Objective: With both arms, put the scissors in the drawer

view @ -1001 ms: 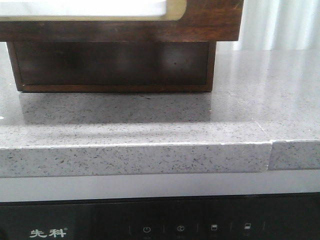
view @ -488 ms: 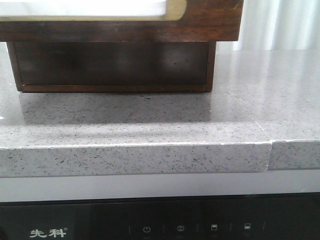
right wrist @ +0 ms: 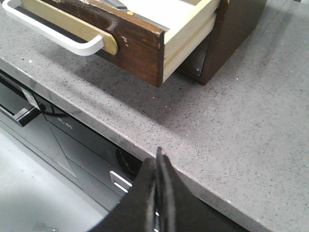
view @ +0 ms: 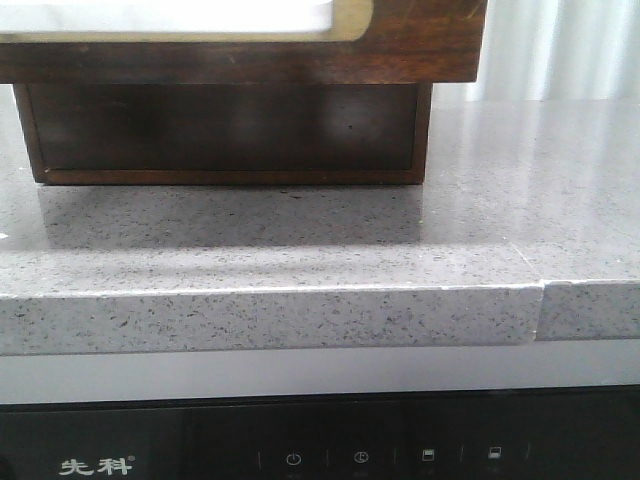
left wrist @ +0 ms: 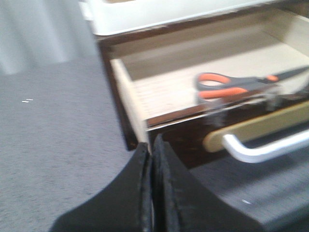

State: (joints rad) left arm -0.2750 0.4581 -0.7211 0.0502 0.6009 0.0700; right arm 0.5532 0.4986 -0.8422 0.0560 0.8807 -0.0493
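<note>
Inside open drawer (left wrist: pixel 145 116), scissors (left wrist: pixel 236 86), beyond shut left jaws

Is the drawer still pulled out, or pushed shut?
Pulled out. The drawer shows its pale inside, with the scissors lying in it; in the right wrist view its front juts over the countertop.

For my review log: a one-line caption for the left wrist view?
Scissors lie inside the open drawer; left gripper shut, holding nothing.
</note>
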